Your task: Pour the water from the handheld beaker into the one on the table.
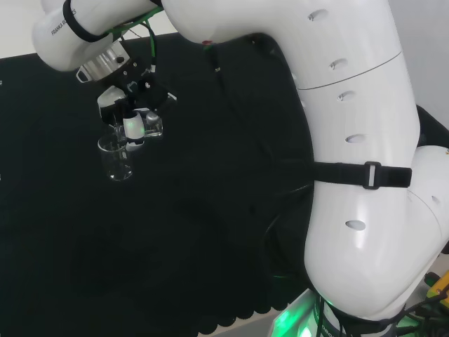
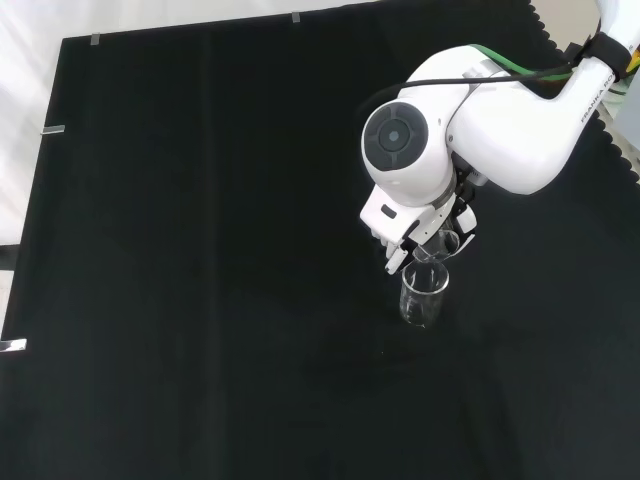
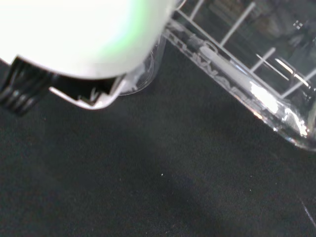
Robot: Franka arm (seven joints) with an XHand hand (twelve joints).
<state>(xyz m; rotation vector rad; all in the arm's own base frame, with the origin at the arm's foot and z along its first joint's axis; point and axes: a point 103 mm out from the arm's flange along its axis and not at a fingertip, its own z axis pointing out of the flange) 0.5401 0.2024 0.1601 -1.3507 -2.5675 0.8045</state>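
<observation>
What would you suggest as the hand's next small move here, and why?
Probably tip the held beaker a little further. The hand grips it right above the standing beaker, mouths close together in the front view, so the spot looks right. Whether water is flowing cannot be told.

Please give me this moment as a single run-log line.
phase: pouring position | robot hand: shut on held beaker | held beaker: tilted above table beaker | table beaker: upright on black cloth | water stream: cannot tell
</observation>
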